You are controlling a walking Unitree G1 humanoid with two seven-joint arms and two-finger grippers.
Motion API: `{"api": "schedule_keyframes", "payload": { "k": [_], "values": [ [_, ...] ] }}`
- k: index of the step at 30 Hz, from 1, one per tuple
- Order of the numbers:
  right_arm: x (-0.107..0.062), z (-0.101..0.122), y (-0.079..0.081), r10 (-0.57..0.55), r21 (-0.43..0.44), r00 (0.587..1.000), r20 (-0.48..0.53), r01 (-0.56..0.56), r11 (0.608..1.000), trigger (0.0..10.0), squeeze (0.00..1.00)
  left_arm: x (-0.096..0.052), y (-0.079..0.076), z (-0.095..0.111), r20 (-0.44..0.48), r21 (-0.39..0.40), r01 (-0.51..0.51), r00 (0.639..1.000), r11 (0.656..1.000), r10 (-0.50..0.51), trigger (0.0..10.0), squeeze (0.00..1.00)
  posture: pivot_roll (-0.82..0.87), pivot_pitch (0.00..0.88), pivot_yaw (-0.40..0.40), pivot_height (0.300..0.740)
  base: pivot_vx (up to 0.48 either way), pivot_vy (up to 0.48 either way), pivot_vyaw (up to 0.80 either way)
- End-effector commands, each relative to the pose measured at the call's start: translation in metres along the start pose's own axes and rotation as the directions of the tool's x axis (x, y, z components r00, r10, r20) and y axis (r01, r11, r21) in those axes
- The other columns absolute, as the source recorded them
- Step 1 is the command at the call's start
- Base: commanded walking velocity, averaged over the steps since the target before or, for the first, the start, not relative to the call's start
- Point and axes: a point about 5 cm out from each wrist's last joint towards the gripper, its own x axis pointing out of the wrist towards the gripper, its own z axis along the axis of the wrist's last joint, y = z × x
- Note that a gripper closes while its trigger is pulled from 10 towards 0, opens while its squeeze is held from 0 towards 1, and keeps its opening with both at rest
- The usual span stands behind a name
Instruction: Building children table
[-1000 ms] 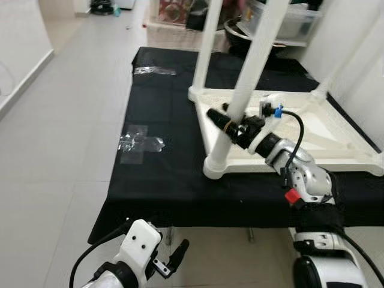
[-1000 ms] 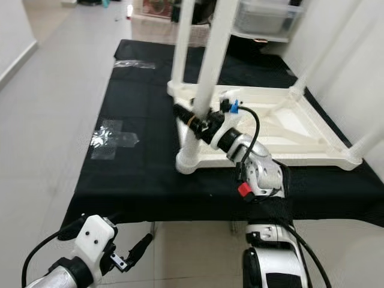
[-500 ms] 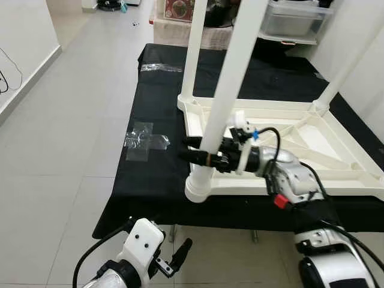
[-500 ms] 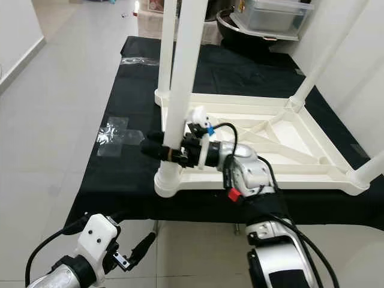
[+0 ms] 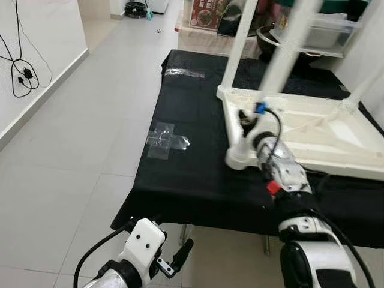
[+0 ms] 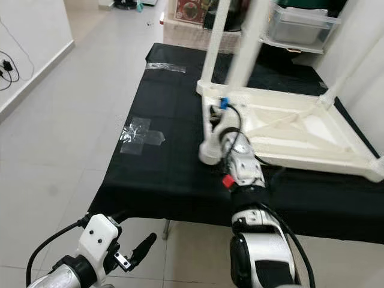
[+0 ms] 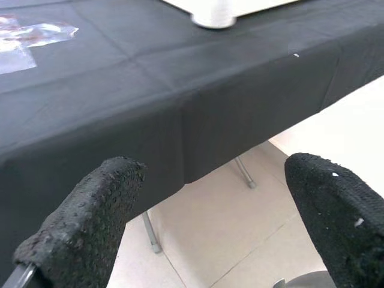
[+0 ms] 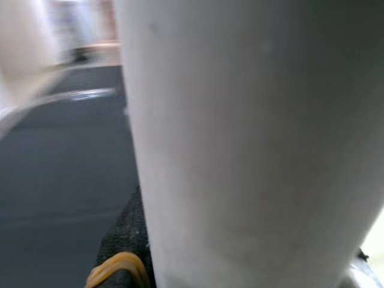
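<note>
A white children's table lies upside down on the black-covered table, its legs pointing up. The near-left leg rises at a tilt from its corner socket and looks blurred. My right gripper reaches forward to this leg just above the socket. In the right wrist view the white leg sits tight against a black finger with a yellow band. My left gripper hangs open in front of the table's front edge, holding nothing.
Clear tape patches lie on the cloth at the left, with another at the far end. Grey floor spreads to the left. Cables hang on the left wall. Storage boxes stand behind the table.
The camera has shifted and the scene sits further right. My right arm has swung from reaching leftward across the leg to pointing forward at its base. The left arm still hangs.
</note>
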Motion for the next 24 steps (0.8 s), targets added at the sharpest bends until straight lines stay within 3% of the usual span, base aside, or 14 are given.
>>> {"api": "schedule_keyframes", "payload": {
  "k": [1, 2, 5, 6, 11, 13, 14, 15, 16, 17, 18, 20, 22, 24],
  "values": [
    [-0.004, -0.008, -0.001, -0.06, -0.025, 0.998, -0.026, 0.06, 0.998, 0.0, 0.0, -0.001, -0.002, -0.003, -0.012, -0.003, 0.003, 1.0, 1.0, -0.004, 10.0, 0.0, 0.14, 0.096, -0.137, 0.74, 0.0, 0.0, 0.0],
    [-0.006, -0.011, 0.008, -0.015, 0.02, 0.999, -0.028, 0.016, 1.0, 9.7, 0.0, -0.001, -0.002, -0.003, -0.012, -0.003, 0.002, 1.0, 1.0, -0.003, 10.0, 0.0, 0.14, 0.096, -0.136, 0.74, 0.0, 0.0, 0.0],
    [-0.005, -0.011, 0.026, 0.077, 0.089, 0.997, -0.014, -0.076, 0.993, 10.0, 0.0, -0.001, -0.002, -0.003, -0.012, -0.005, 0.001, 1.0, 1.0, -0.001, 10.0, 0.0, 0.14, 0.096, -0.138, 0.74, 0.0, 0.0, 0.0],
    [-0.004, -0.006, 0.039, 0.168, 0.125, 0.986, 0.021, -0.169, 0.978, 10.0, 1.0, -0.001, -0.002, -0.003, -0.012, -0.008, 0.001, 1.0, 1.0, -0.001, 10.0, 0.0, 0.14, 0.097, -0.137, 0.74, 0.0, 0.0, 0.0],
    [-0.004, 0.003, 0.049, 0.264, 0.139, 0.962, 0.075, -0.272, 0.952, 10.0, 1.0, -0.001, -0.002, -0.003, -0.012, -0.01, 0.005, 1.0, 1.0, -0.005, 10.0, 0.0, 0.14, 0.095, -0.138, 0.74, 0.0, 0.0, 0.0],
    [-0.004, 0.014, 0.05, 0.301, 0.162, 0.944, 0.132, -0.321, 0.933, 10.0, 0.0, -0.001, -0.002, -0.003, -0.012, -0.012, 0.005, 1.0, 1.0, -0.005, 10.0, 0.0, 0.14, 0.095, -0.138, 0.74, 0.0, 0.0, 0.0],
    [-0.006, 0.019, 0.054, 0.344, 0.161, 0.926, 0.156, -0.368, 0.916, 10.0, 0.0, -0.001, -0.002, -0.003, -0.012, -0.012, 0.005, 1.0, 1.0, -0.005, 10.0, 0.0, 0.14, 0.097, -0.14, 0.74, 0.0, 0.0, 0.0],
    [-0.009, 0.023, 0.06, 0.451, 0.182, 0.877, 0.164, -0.476, 0.86, 10.0, 0.0, -0.001, -0.002, -0.003, -0.012, -0.012, 0.005, 1.0, 1.0, -0.005, 10.0, 0.0, 0.13, 0.097, -0.14, 0.74, 0.0, 0.0, 0.0],
    [-0.009, 0.023, 0.06, 0.451, 0.182, 0.877, 0.164, -0.476, 0.86, 10.0, 0.0, -0.001, -0.002, -0.003, -0.012, -0.012, 0.005, 1.0, 1.0, -0.005, 10.0, 0.0, 0.13, 0.097, -0.14, 0.74, 0.0, 0.0, 0.0],
    [-0.011, 0.025, 0.065, 0.522, 0.196, 0.836, 0.167, -0.547, 0.814, 10.0, 0.0, -0.001, -0.002, -0.003, -0.012, -0.012, 0.005, 1.0, 1.0, -0.005, 10.0, 0.0, 0.13, 0.097, -0.14, 0.74, 0.0, 0.0, 0.0],
    [-0.015, 0.025, 0.069, 0.632, 0.171, 0.759, 0.157, -0.651, 0.739, 10.0, 0.0, -0.001, -0.002, -0.003, -0.011, -0.013, 0.006, 1.0, 1.0, -0.006, 10.0, 0.0, 0.13, 0.097, -0.14, 0.74, 0.0, 0.0, 0.0],
    [-0.018, 0.023, 0.067, 0.749, 0.121, 0.652, 0.119, -0.758, 0.641, 10.0, 0.0, -0.001, -0.003, -0.003, -0.01, -0.013, 0.007, 1.0, 1.0, -0.007, 10.0, 0.0, 0.13, 0.096, -0.141, 0.74, 0.0, 0.0, 0.0],
    [-0.018, 0.023, 0.067, 0.749, 0.121, 0.652, 0.119, -0.758, 0.641, 10.0, 0.0, -0.001, -0.003, -0.003, -0.01, -0.013, 0.007, 1.0, 1.0, -0.007, 10.0, 0.0, 0.13, 0.096, -0.141, 0.74, 0.0, 0.0, 0.0],
    [-0.019, 0.026, 0.06, 0.832, 0.089, 0.544, 0.113, -0.839, 0.537, 10.0, 0.0, -0.001, -0.003, -0.003, -0.01, -0.013, 0.006, 1.0, 1.0, -0.006, 10.0, 0.0, 0.14, 0.099, -0.143, 0.74, 0.0, 0.0, 0.0]
  ]
}}
